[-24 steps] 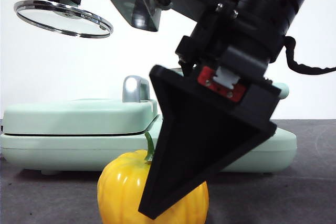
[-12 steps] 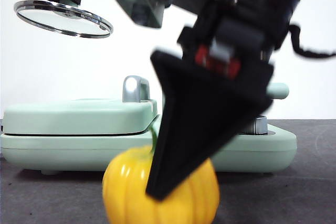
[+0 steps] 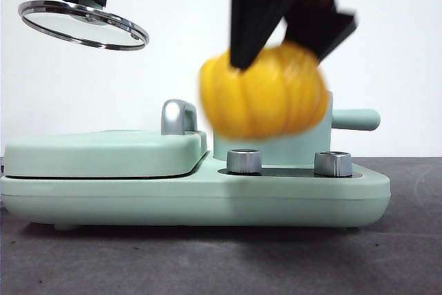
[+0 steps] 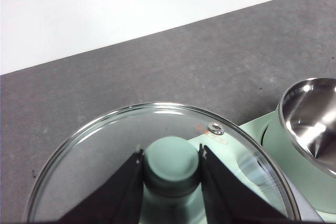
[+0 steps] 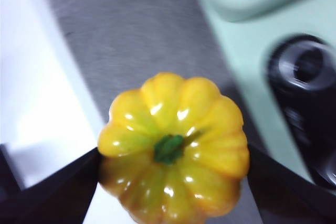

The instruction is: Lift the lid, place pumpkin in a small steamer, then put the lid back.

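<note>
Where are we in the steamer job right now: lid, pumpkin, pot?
Done: the lid is off, held in the air by its knob in the left gripper. In hand: the right gripper is clamped on the pumpkin, which is off the table and up in front of the small steamer. The steamer is open and looks empty. Left: put the pumpkin in, then the lid back on.
</note>
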Available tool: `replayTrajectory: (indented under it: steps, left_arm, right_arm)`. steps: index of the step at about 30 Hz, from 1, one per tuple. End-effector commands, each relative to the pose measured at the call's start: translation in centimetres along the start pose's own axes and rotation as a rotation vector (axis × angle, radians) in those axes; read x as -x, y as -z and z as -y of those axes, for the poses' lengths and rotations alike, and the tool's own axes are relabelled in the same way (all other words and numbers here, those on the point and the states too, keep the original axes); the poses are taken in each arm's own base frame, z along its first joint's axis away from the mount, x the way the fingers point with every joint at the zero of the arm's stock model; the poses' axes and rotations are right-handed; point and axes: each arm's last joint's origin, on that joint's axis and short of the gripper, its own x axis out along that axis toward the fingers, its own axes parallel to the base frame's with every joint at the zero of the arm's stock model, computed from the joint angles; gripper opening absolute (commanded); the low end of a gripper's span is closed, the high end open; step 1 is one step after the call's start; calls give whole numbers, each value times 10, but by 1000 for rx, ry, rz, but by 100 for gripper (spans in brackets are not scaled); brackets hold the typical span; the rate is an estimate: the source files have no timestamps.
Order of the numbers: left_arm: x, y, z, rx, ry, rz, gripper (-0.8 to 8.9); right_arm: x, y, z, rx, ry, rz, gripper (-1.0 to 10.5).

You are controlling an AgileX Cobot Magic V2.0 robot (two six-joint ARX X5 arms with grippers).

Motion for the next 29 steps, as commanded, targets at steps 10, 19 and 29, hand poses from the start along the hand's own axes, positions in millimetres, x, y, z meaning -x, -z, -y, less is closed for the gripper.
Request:
replayTrajectory:
  steps: [10,19,29]
  left_arm:
    - [4,-9,1,-6,2,48,10]
    - [4,-9,1,-25,2,50,10]
    - [4,-9,1,-25,2,49,10]
  right_arm:
    - [86,-11,22,-213,190,34,359]
    - [116,-26,62,-338,259,132,359]
    - [100,-67,110,-385,279,102,359]
